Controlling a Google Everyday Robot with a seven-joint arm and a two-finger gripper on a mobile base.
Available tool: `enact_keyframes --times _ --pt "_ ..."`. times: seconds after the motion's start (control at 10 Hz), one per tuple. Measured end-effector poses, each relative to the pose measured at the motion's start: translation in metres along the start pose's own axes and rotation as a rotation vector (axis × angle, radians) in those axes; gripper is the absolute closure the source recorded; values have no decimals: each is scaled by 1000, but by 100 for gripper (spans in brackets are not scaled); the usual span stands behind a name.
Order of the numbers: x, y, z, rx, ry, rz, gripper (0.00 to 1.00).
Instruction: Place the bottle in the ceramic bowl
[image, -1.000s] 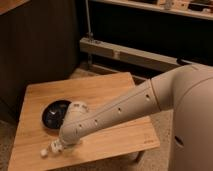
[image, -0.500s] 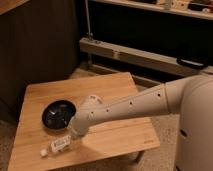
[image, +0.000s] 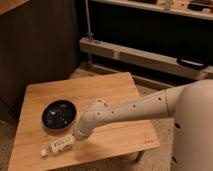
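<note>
The gripper (image: 76, 136) is hovering just beside the lying bottle (image: 61, 145), whether open or closed I cannot tell. The bottle looks like light, slick plastic, probably best gripped across its label.

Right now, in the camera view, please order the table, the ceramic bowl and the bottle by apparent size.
1. table.
2. ceramic bowl.
3. bottle, nearly as long as the bowl is wide, but far slimmer.
The gripper is low over the table, beside the bottle.

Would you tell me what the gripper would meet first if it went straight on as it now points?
Probably the bottle, lying on the table just down-left of the gripper, though depth is unclear.
</note>
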Motion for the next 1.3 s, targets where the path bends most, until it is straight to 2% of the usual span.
enact_keyframes --times 0.2,0.3,0.4,0.9,1.1,1.3 --pt "3 -2 9 -3 -1 -12 35" --pt "5 -3 12 -3 3 -16 39" --pt "4 -6 17 -8 8 -19 52" --pt "2 -10 27 -36 4 -23 97" --pt "2 -11 26 -34 -3 -26 100" --pt "3 -20 9 4 -56 -16 100"
